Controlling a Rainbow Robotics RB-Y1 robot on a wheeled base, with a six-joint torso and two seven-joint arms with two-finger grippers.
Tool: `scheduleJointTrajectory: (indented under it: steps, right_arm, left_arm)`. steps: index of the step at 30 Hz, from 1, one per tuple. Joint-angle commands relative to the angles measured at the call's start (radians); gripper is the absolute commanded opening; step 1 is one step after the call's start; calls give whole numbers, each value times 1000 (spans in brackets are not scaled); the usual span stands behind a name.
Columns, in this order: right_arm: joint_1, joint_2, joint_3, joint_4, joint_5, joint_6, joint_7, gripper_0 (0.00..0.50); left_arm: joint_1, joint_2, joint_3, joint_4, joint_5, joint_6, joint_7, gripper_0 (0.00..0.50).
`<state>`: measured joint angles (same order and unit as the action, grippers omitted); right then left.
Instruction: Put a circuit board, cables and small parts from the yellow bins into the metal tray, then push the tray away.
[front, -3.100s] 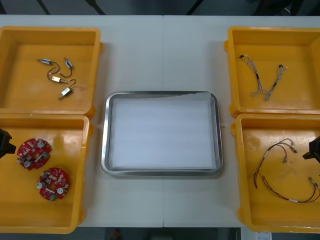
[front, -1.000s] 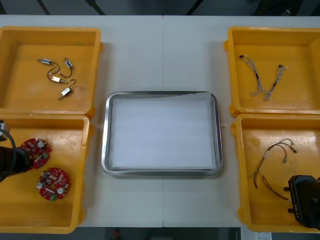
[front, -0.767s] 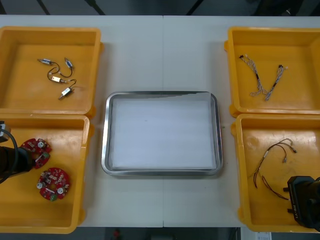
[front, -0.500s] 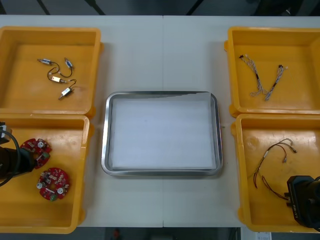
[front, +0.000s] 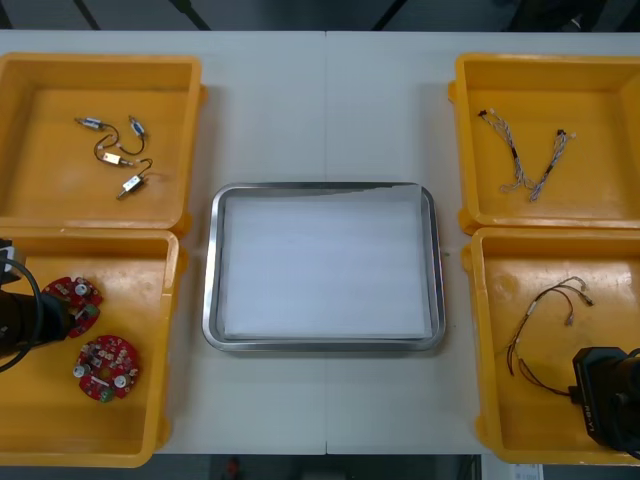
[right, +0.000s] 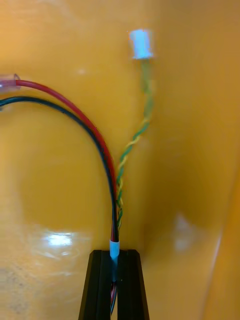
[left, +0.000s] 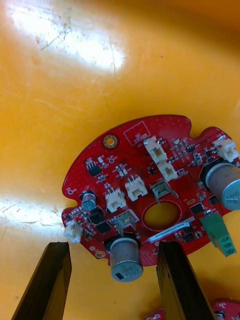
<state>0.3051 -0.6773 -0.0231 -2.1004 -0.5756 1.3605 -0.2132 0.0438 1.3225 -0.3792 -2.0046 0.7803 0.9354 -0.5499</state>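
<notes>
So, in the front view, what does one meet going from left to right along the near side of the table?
left gripper → nearer circuit board → metal tray → red and yellow cable → right gripper

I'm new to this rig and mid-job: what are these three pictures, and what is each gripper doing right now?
This is a two-armed robot with black two-finger grippers. The wide picture looks down from above the arms at the table. A metal tray sits in the middle, with nothing in it yet, and two yellow bins stand at each side. The left bins hold small metal parts and red boards; the right bins hold cables.

The two upright pictures come from cameras on the wrists. In the left wrist view, the left gripper is open, its fingers either side of a board edge, gripping nothing. In the right wrist view, the right gripper is shut on a cable of red, black and yellow wires.
</notes>
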Motion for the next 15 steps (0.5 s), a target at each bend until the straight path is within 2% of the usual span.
scheduleJointTrajectory:
  steps: [1,11,13,15]
  right_arm:
    - [-49,-10,18,-21,-3,60,84,0]
    - [-142,-73,14,-56,-32,164,107,0]
    - [-153,-96,12,-81,-43,170,120,0]
    - [-159,-116,14,-98,-55,175,147,0]
  left_arm:
    - [-24,-11,-9,0,-13,-10,59,500]
    - [-24,-11,-26,4,-23,-10,57,493]
    - [-24,-11,-26,4,-26,-10,54,414]
    - [-24,-12,-26,4,-26,-10,53,310]
